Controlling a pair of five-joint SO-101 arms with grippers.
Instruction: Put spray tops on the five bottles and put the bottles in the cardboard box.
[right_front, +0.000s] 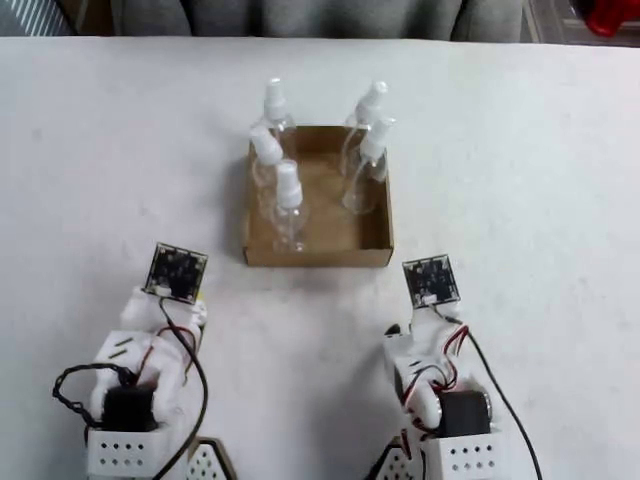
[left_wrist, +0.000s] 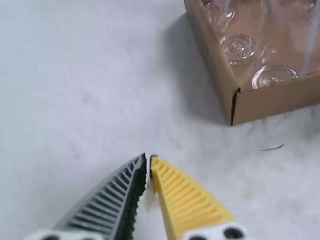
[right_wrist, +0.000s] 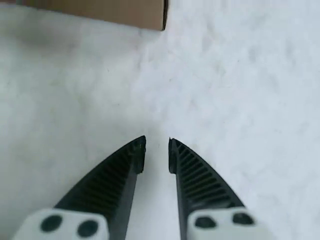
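1. Five bottles (right_front: 290, 215) stand in the cardboard box (right_front: 315, 256), spray tops (right_front: 288, 172) on.
2. My left gripper (left_wrist: 149, 165) is pressed together and empty; my right gripper (right_wrist: 157, 150) is slightly spread and empty.
3. Task looks complete.

A white table (right_front: 520, 150) takes up nearly all of the high view. Its surface is matt and faintly mottled, and close up it looks slightly rough (left_wrist: 75, 75) (right_wrist: 240, 75). A thin dark fibre (left_wrist: 272, 148) lies on it. The table's far edge (right_front: 100, 37) runs straight across near the top. Behind it stands grey padded seating (right_front: 330, 15), split by vertical seams. In the far left corner is a pale slatted surface (right_front: 30, 15) with a brown strip (right_front: 85, 12) beside it. In the far right corner is a red thing (right_front: 612, 14), cut off by the frame. The light is soft and even, with faint, blurred shadows.
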